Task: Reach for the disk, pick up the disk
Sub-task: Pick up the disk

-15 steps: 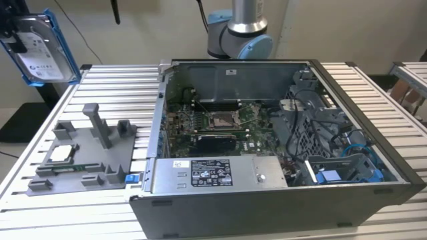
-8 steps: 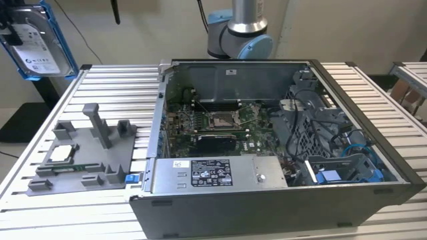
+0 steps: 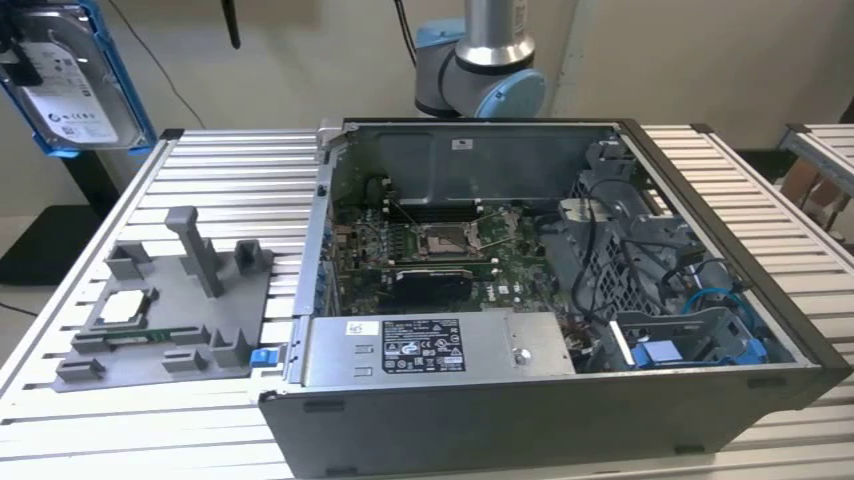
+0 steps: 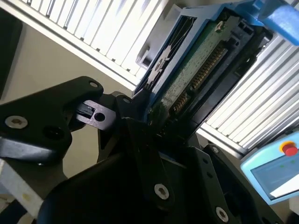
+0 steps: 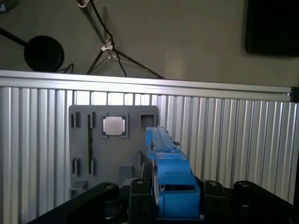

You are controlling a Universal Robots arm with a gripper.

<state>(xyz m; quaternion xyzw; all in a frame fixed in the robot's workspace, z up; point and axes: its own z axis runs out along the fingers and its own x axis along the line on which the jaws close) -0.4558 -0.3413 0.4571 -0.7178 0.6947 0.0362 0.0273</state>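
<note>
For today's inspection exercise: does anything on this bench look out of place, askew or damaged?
The disk stands out: it hangs tilted in the air at the exterior view's left, clamped in the gripper, off the table. Nothing looks spilled or broken.

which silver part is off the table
The rectangular silver hard drive in its blue bracket, gripped by the claw; the small square silver chip lies on the grey tray, the long grey metal box in the case.
</note>
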